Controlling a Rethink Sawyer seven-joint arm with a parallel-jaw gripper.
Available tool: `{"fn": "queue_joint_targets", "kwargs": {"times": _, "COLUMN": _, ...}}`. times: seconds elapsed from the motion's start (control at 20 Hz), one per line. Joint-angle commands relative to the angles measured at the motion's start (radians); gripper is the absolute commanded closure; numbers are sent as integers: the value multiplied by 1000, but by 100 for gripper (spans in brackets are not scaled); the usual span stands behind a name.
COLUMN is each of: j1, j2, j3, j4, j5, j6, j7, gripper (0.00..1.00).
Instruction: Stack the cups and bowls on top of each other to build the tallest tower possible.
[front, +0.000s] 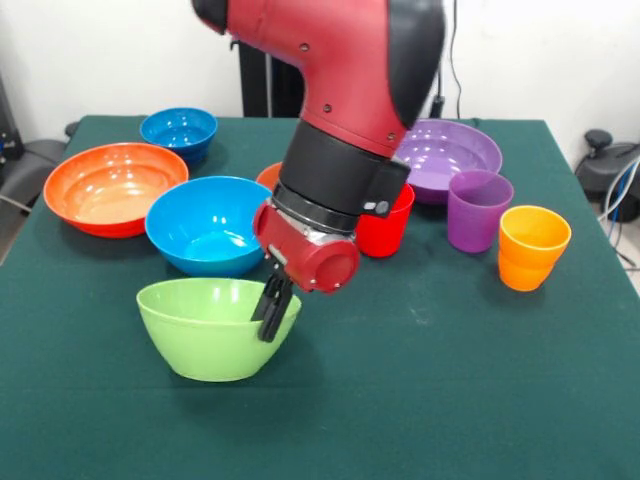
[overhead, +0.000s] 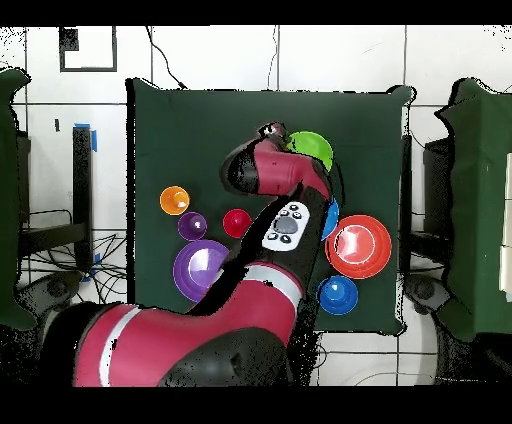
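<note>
Reaching down over the green table (front: 480, 400), the red arm (front: 340, 90) sets its gripper (front: 272, 312) at the right rim of the lime green bowl (front: 205, 335), fingers pinched together on the wall, one inside, one outside. Using that bowl as landmark: the wide orange-red bowl (front: 112, 187) lies behind-left, the purple bowl (front: 447, 155) far behind-right, the light blue bowl (front: 205, 225) just behind, the dark blue bowl (front: 178, 130) farthest back. Rightward stand the red cup (front: 388, 228), purple cup (front: 478, 210) and orange cup (front: 532, 247).
</note>
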Motion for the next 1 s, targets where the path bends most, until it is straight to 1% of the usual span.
{"fn": "queue_joint_targets", "kwargs": {"times": 0.05, "j1": -102, "j2": -21, "j3": 229, "j4": 172, "j5": -33, "j6": -100, "j7": 52, "gripper": 100}}
{"fn": "queue_joint_targets", "kwargs": {"times": 0.25, "j1": -140, "j2": -30, "j3": 275, "j4": 194, "j5": -85, "j6": -133, "j7": -1, "gripper": 100}}
{"fn": "queue_joint_targets", "kwargs": {"times": 0.4, "j1": -166, "j2": -33, "j3": 309, "j4": 207, "j5": -98, "j6": -148, "j7": -13, "gripper": 100}}
{"fn": "queue_joint_targets", "kwargs": {"times": 0.65, "j1": -191, "j2": -46, "j3": 335, "j4": 230, "j5": -87, "j6": -157, "j7": 8, "gripper": 100}}
{"fn": "queue_joint_targets", "kwargs": {"times": 0.8, "j1": -202, "j2": -49, "j3": 344, "j4": 239, "j5": -93, "j6": -161, "j7": 3, "gripper": 100}}
{"fn": "queue_joint_targets", "kwargs": {"times": 1.0, "j1": -141, "j2": -30, "j3": 263, "j4": 212, "j5": -62, "j6": -129, "j7": 13, "gripper": 100}}
